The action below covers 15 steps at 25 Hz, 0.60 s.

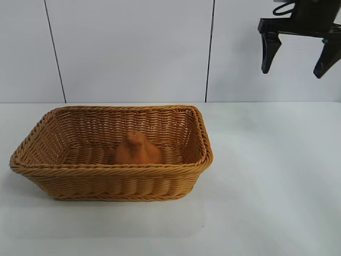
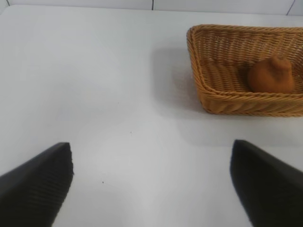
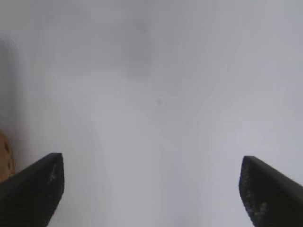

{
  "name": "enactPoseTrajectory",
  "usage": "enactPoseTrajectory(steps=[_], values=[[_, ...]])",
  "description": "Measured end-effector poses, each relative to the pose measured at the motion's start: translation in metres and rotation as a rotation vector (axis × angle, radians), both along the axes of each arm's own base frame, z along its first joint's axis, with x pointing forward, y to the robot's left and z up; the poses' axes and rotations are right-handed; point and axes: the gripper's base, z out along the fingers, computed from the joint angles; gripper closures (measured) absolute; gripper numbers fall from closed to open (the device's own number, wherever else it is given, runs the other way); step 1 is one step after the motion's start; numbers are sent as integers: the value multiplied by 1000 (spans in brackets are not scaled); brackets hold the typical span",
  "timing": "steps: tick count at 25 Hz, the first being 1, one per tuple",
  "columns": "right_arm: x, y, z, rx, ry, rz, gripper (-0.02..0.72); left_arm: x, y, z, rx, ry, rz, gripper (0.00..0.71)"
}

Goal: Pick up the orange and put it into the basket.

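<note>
Basket (image 1: 109, 184) sits lower left of frame on white bench (image 1: 266, 202), the orange (image 1: 136, 150) resting inside on its floor, near the front wall. Right tool (image 1: 296, 56) hangs upper right, fingers spread, empty, well apart from basket. Left tool (image 2: 151, 184) also spread, low over bare bench.

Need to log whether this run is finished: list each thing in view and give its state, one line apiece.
orange: resting inside the basket, knobby bump up, not held.
basket: upright on the table, holding the orange.
right gripper: open, empty, up in the air to the right of the basket.
left gripper: open, empty, above bare table, away from the basket.
table: white, bearing the basket.
</note>
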Motion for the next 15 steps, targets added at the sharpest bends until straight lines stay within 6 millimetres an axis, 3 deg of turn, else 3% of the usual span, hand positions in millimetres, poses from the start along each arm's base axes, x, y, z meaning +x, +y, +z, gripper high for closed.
enactPoseTrajectory(steps=[8, 15], values=[[-101, -12, 6, -3, 25, 4, 10, 0, 0, 0, 0, 0, 0, 70], [-169, -20, -3, 17, -161, 5, 10, 0, 0, 0, 0, 0, 0, 70]])
